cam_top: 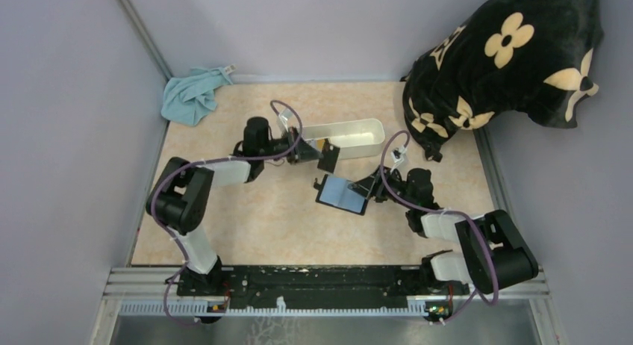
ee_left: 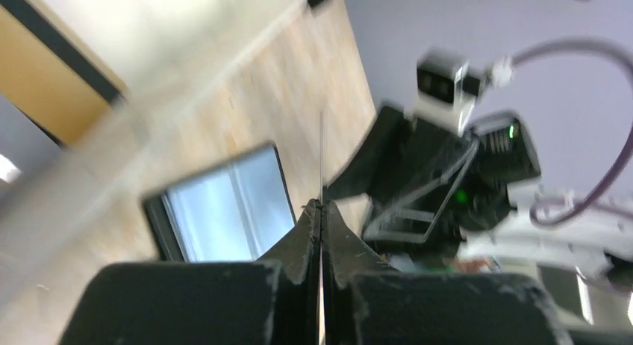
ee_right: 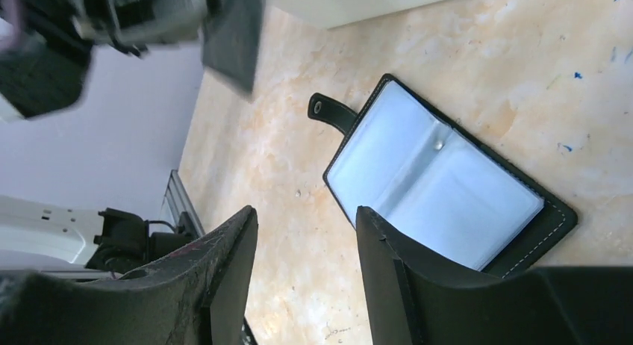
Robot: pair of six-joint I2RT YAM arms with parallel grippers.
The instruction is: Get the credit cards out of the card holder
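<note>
From the top camera: the card holder (cam_top: 342, 193) lies flat and open on the table (cam_top: 261, 210), roughly mid-table, grey-blue inside facing up. The left claw (cam_top: 317, 152) hangs just above and to the far side of it, pinching one credit card (cam_top: 330, 160) that looks dark from here. The card is in the air, right beside the near wall of the white tray (cam_top: 343, 136), and I can't tell if it touches the tray. The right claw (cam_top: 364, 188) sits at the holder's right edge; whether it touches is hard to call from this angle. There's a blue cloth (cam_top: 192, 95) in the far left corner and a black flowered cushion (cam_top: 507, 61) at the far right corner.

The left wrist view is pretty blurry. Both fingers are pressed together with the card seen edge-on as a thin line sticking out between them. The open holder is below on the table, with the right arm's claw just past it.

In the right wrist view the fingers (ee_right: 388, 263) are spread apart with nothing between them. The holder lies open just beyond them, snap tab sticking out on the side toward the left claw. I can't tell if any cards are in the clear sleeves. The left claw and its card are a blur at the top left.
</note>
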